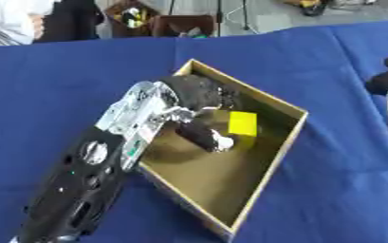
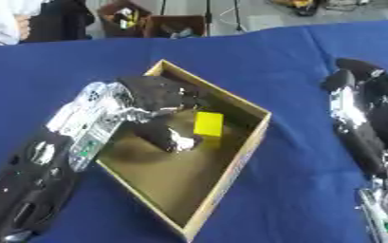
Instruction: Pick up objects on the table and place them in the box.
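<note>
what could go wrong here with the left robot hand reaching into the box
1. The left robot hand is inside the box next to the yellow block; pulling out, it might drag the block along.
2. The forearm crosses the box's near-left wall, so lifting at an angle could catch the rim and shift or tip the box.
3. The right robot hand waits right of the box; moving in too soon could collide.

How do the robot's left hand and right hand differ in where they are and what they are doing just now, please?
The left hand reaches inside the box, next to a yellow block; the right hand stays outside it, over the blue cloth. The left hand's thumb points down toward the box floor, whereas the right hand is near nothing. Both are mostly black with silver parts.
</note>
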`<action>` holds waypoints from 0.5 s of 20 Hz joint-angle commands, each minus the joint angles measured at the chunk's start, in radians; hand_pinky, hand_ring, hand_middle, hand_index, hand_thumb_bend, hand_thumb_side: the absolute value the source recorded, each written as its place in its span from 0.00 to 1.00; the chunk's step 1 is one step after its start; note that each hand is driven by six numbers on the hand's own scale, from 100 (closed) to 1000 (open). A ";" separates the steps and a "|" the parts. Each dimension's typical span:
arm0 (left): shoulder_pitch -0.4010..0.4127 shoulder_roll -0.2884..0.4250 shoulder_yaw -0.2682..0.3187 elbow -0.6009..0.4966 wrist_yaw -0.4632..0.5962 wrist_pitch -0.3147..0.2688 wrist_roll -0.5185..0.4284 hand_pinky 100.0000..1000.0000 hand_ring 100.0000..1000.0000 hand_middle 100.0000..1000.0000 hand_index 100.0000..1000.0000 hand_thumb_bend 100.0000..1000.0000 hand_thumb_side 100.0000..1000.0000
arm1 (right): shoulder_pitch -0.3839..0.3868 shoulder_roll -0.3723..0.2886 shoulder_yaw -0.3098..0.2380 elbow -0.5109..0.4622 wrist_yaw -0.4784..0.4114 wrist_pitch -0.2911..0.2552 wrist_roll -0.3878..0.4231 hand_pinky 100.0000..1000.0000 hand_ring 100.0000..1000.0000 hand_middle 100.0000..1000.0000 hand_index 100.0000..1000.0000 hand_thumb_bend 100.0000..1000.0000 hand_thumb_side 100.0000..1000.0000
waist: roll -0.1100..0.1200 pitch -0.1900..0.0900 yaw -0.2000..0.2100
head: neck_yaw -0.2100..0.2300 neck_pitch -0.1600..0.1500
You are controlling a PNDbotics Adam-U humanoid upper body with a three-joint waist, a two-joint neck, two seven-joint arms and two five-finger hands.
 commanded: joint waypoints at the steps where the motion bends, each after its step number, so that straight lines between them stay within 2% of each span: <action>1: -0.001 0.051 0.061 -0.143 0.082 0.012 0.057 0.65 0.81 0.84 1.00 0.00 0.92 | -0.006 -0.008 -0.007 -0.010 -0.009 -0.001 -0.002 0.67 0.58 0.51 0.73 0.00 0.51 | -0.009 -0.029 0.006 | -0.011 0.008; 3: 0.028 0.075 0.106 -0.249 0.174 0.093 0.178 0.54 0.73 0.75 0.91 0.00 0.84 | -0.006 -0.009 -0.010 -0.010 -0.011 -0.002 -0.006 0.67 0.58 0.51 0.73 0.00 0.51 | -0.010 -0.030 0.013 | -0.019 0.011; 4: 0.050 0.086 0.128 -0.296 0.245 0.152 0.244 0.46 0.66 0.68 0.85 0.00 0.84 | -0.007 -0.009 -0.011 -0.010 -0.011 -0.003 -0.007 0.67 0.58 0.51 0.73 0.00 0.51 | -0.011 -0.031 0.016 | -0.023 0.014; 5: 0.072 0.093 0.147 -0.338 0.331 0.207 0.304 0.43 0.64 0.66 0.84 0.00 0.85 | -0.007 -0.010 -0.013 -0.010 -0.012 -0.004 -0.009 0.67 0.58 0.51 0.73 0.00 0.51 | -0.012 -0.032 0.019 | -0.026 0.015; 6: 0.092 0.100 0.161 -0.372 0.421 0.255 0.353 0.36 0.58 0.60 0.81 0.00 0.86 | -0.008 -0.010 -0.015 -0.010 -0.013 -0.005 -0.011 0.67 0.58 0.51 0.73 0.00 0.51 | -0.013 -0.032 0.022 | -0.030 0.017; 7: 0.111 0.107 0.175 -0.404 0.513 0.297 0.396 0.36 0.58 0.60 0.81 0.00 0.86 | -0.008 -0.010 -0.016 -0.010 -0.014 -0.005 -0.013 0.67 0.58 0.51 0.73 0.00 0.51 | -0.014 -0.032 0.024 | -0.032 0.019; 9: 0.151 0.117 0.211 -0.466 0.692 0.371 0.490 0.26 0.50 0.52 0.76 0.00 0.86 | -0.008 -0.010 -0.019 -0.010 -0.014 -0.006 -0.016 0.67 0.58 0.51 0.73 0.00 0.51 | -0.017 -0.032 0.030 | -0.036 0.021; 10: 0.175 0.121 0.232 -0.505 0.782 0.397 0.549 0.24 0.48 0.50 0.74 0.00 0.85 | -0.009 -0.010 -0.020 -0.010 -0.015 -0.007 -0.018 0.67 0.58 0.51 0.73 0.00 0.51 | -0.018 -0.032 0.033 | -0.035 0.022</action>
